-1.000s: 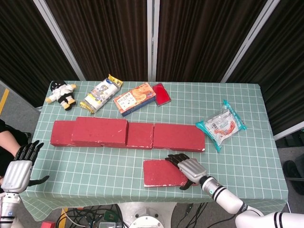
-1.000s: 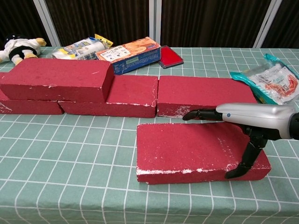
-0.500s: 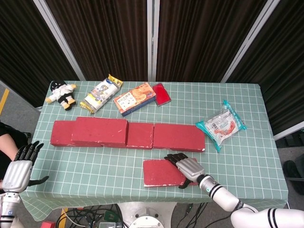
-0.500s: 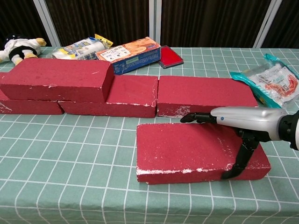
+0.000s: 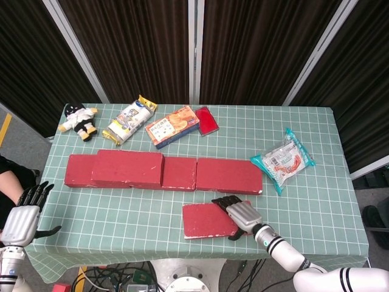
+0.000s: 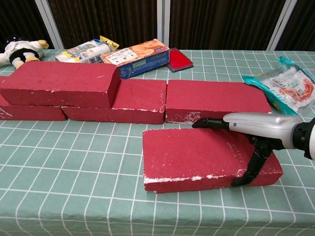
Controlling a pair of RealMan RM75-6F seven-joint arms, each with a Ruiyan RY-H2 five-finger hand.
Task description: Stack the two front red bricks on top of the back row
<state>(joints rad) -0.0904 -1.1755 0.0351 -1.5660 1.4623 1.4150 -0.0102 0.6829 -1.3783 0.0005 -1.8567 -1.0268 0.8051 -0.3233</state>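
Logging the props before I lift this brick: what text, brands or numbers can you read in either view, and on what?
Nothing reads clearly.
Orange box: print on its top and blue side, too blurred.
Yellow-white snack bag: lettering too small.
Clear snack bag: red print, unreadable.
Bricks, red case, doll: no text visible.

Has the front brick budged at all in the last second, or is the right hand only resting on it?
Yes. The front brick has shifted slightly, gripped by the right hand; the back row stays put.
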